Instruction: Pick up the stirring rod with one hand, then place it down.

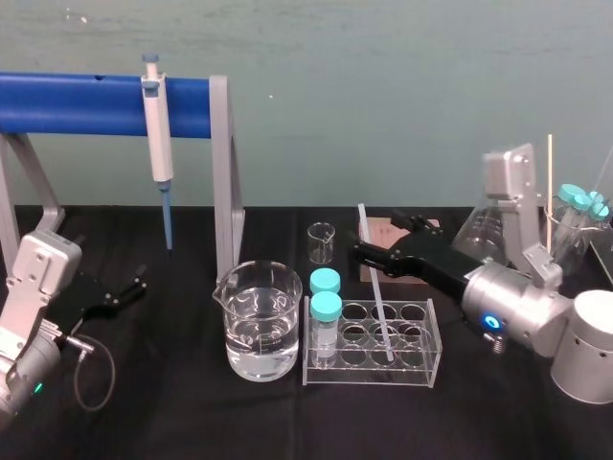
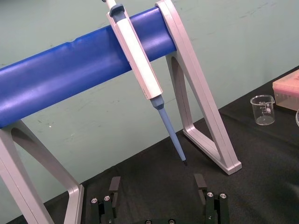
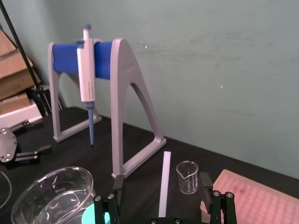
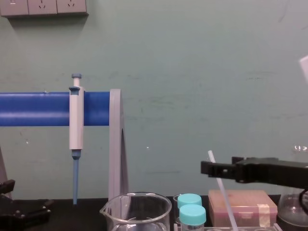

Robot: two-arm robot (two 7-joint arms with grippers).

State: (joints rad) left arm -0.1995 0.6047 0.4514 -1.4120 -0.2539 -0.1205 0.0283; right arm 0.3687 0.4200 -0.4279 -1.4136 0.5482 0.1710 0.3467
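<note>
The stirring rod [image 1: 380, 307] is a thin white translucent stick that leans upright in a hole of the clear tube rack [image 1: 421, 369]. My right gripper [image 1: 375, 237] reaches in from the right at the rod's upper part and is open. In the right wrist view the rod [image 3: 164, 163] stands in the gap of the right gripper [image 3: 162, 183], touching neither finger. From the chest the rod [image 4: 225, 197] slants up past the black gripper [image 4: 211, 169]. My left gripper [image 1: 124, 290] rests open low at the table's left, seen open [image 2: 157, 186] in its wrist view.
A water-filled beaker [image 1: 259, 321] stands left of the rack, with two teal-capped vials [image 1: 326, 297] in the rack's left end. Behind are a small beaker [image 1: 322, 242], a pink box [image 1: 388, 235] and a pipette [image 1: 158, 144] hanging on the blue stand [image 1: 86, 103]. Glassware [image 1: 579, 206] crowds the right edge.
</note>
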